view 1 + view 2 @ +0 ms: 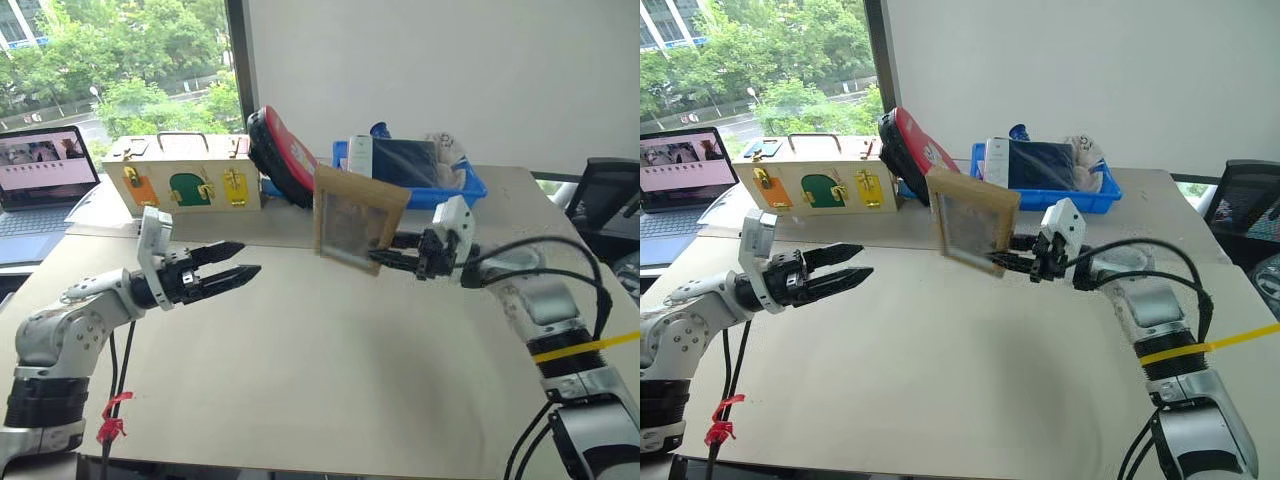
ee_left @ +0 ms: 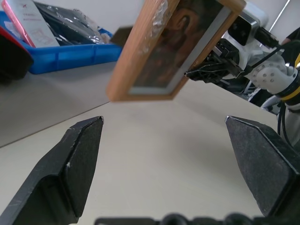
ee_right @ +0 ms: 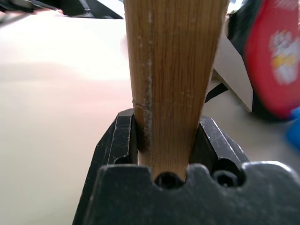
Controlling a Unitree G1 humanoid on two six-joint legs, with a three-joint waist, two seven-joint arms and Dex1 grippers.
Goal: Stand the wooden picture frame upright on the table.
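Pinching the wooden picture frame [image 1: 357, 220] above the table [image 1: 330, 380], right gripper [image 1: 400, 257] jaws are clamping its edge; left gripper [image 1: 240, 264] jaws are gaping apart.

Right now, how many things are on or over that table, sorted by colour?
Light wood: 1, the wooden picture frame, held above the table by the right gripper
Cream: 1, box with coloured doors
Red and black: 1, case
Blue: 1, tray of items
Total: 4
The left gripper is open and holds nothing.
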